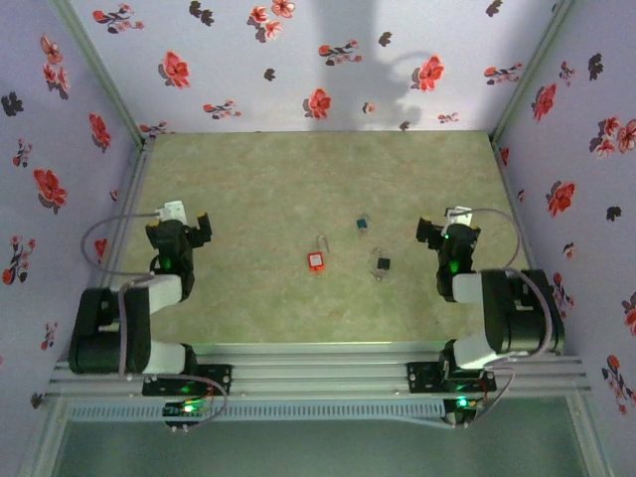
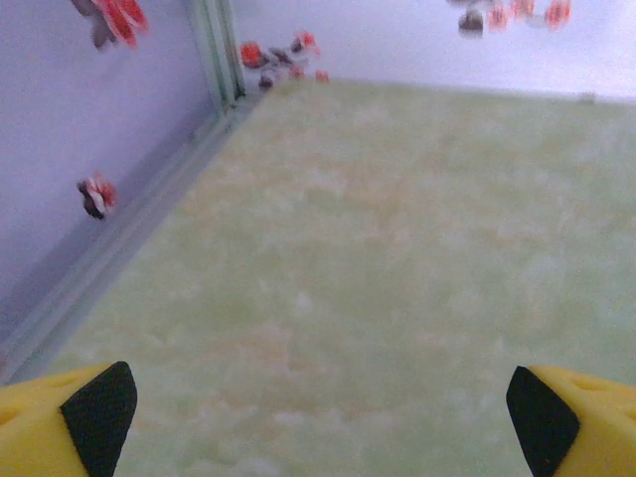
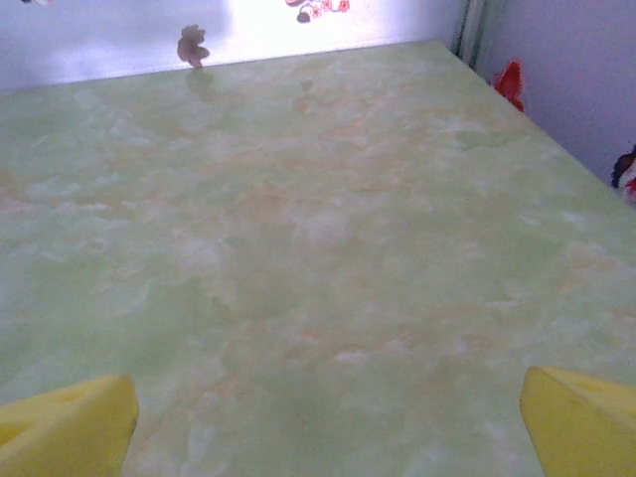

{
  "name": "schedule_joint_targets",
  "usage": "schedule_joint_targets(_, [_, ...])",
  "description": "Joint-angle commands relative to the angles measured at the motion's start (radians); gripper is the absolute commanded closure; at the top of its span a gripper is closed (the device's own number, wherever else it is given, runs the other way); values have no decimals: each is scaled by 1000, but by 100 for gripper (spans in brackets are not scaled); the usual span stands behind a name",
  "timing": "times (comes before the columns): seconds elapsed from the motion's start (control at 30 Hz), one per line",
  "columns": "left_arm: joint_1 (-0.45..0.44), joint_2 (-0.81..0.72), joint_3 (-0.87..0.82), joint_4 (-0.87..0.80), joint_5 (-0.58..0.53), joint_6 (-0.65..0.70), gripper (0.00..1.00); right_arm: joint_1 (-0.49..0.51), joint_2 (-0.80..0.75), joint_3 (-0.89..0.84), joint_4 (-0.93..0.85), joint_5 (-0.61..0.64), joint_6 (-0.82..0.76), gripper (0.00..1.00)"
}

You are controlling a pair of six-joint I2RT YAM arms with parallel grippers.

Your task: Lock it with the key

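The left gripper [image 1: 197,231] stands wide open and empty. The lock [image 1: 315,260] lies flat mid-table between the arms, its long axis running near-to-far and its shackle pointing toward the far wall. The right gripper [image 1: 431,235] is likewise spread open and empty.

Red-orange lock [image 1: 315,260], pale-green marbled table [image 1: 298,189], red-flowered lilac walls [image 1: 298,60]

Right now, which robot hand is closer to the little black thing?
Right. The right gripper sits just right of the black thing; the left gripper is far left, beyond the lock.
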Motion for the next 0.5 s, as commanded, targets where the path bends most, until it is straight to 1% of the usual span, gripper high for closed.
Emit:
schedule_joint_targets(0.0, [-6,-123,102,-204,-68,-190,0,29,-203,32,-146,2,24,1])
schedule_joint_targets(0.03, [-6,-162,133,-272,-63,-269,0,38,-271,64,-223,40,133,1])
schedule_joint_targets(0.13, [-5,-259,228,-496,-32,-525,0,38,-430,238,-712,143,540,1])
schedule_joint_targets(0.17, [-6,-294,265,-590,-12,-615,0,36,-461,284,-810,147,634,1])
schedule_joint_targets(0.2, [-5,-320,282,-637,3,-673,0,26,-479,297,-805,84,646,0])
schedule_joint_targets(0.23, [-6,-347,287,-652,29,-725,0,6,-500,305,-797,-15,633,1])
schedule_joint_targets(0.27, [-1,-372,287,-653,85,-740,0,1,-525,311,-834,-23,680,1])
schedule_joint_targets(0.33, [0,-407,289,-641,216,-706,0,0,-582,292,-869,6,772,1])
schedule_joint_targets(0.4, [0,-420,290,-682,284,-741,0,0,-627,245,-753,-79,714,1])
schedule_joint_targets(0.47, [-2,-421,277,-688,394,-732,0,3,-636,239,-747,-111,735,1])
